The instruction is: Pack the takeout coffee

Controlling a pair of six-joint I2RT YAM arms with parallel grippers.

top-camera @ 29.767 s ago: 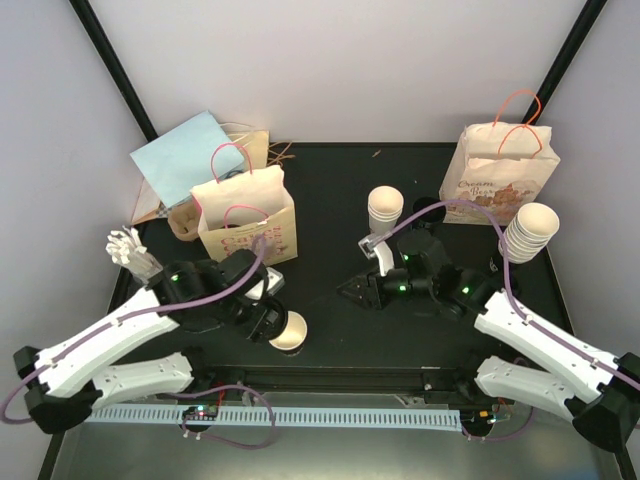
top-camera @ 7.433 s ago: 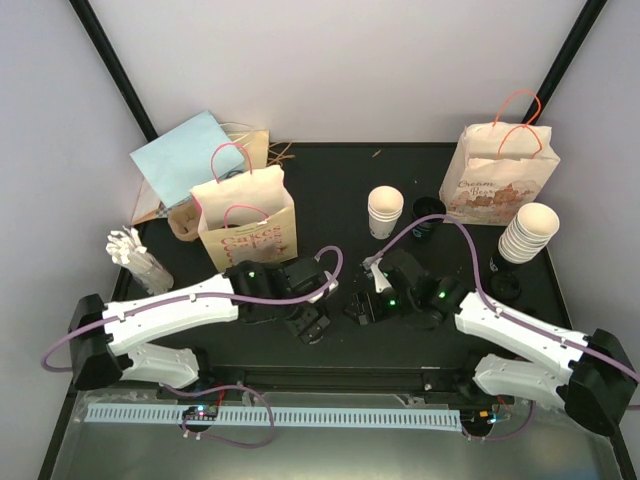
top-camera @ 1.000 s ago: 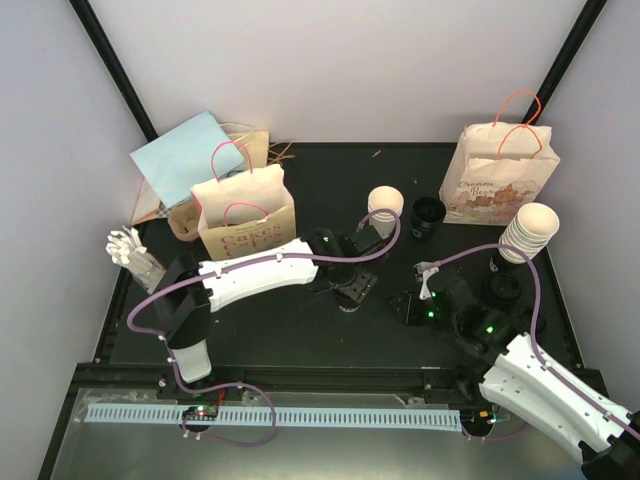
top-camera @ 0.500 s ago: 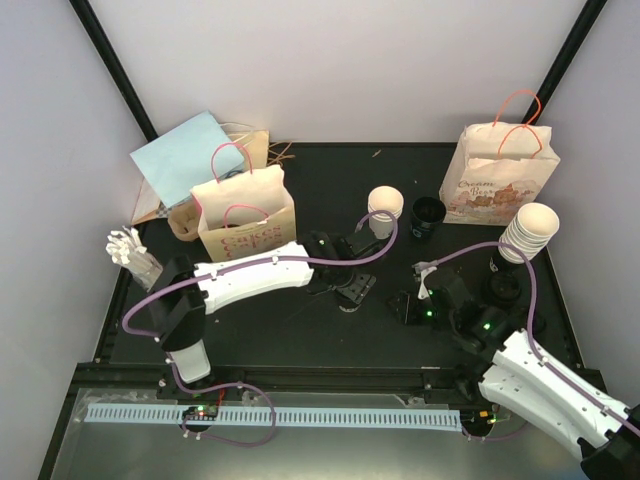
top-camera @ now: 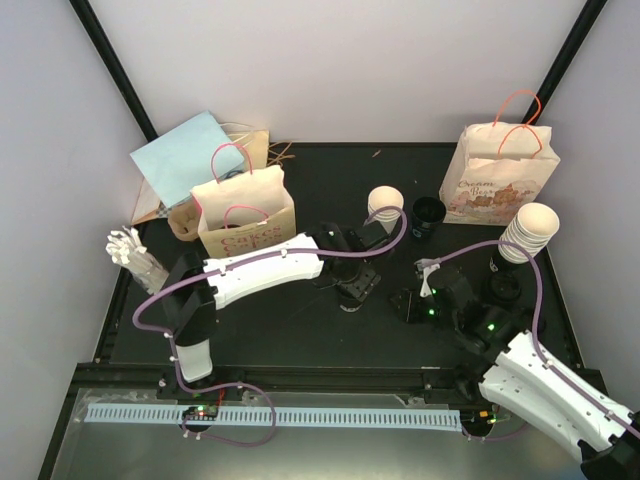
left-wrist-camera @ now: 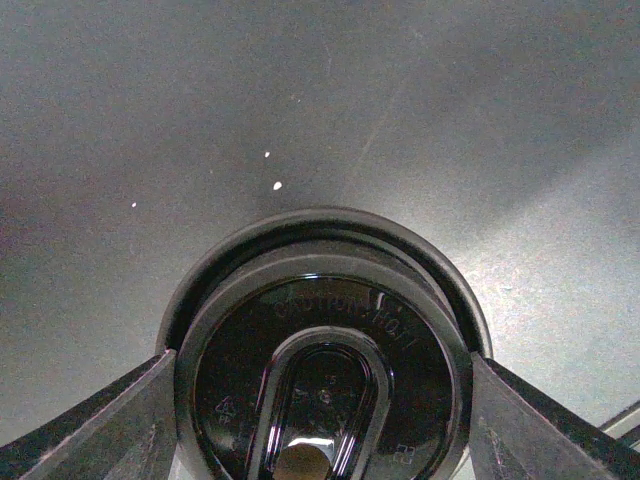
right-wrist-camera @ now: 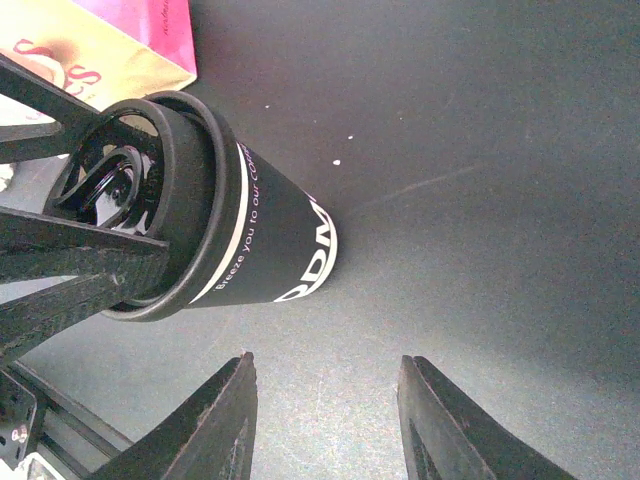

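Observation:
The takeout coffee is a black paper cup (right-wrist-camera: 260, 235) with white lettering and a black lid (left-wrist-camera: 320, 370), standing on the dark table. My left gripper (left-wrist-camera: 322, 362) comes down over it, one finger pressed against each side of the lid's rim. From above, that gripper (top-camera: 352, 284) hides the cup. The right gripper (right-wrist-camera: 325, 360) hovers open and empty just right of the cup; in the top view it (top-camera: 405, 303) points left at it. A paper bag (top-camera: 245, 215) with pink handles stands at the left.
A second paper bag (top-camera: 500, 175) stands at the back right. A stack of white cups (top-camera: 384, 208) and a black cup (top-camera: 428, 215) sit behind the grippers. Another white stack (top-camera: 528, 232) is at the right. A blue sheet (top-camera: 185, 155) and white cutlery (top-camera: 130, 250) lie far left.
The left arm's elbow has swung slightly while its gripper stayed on the cup's lid. The right arm has barely moved.

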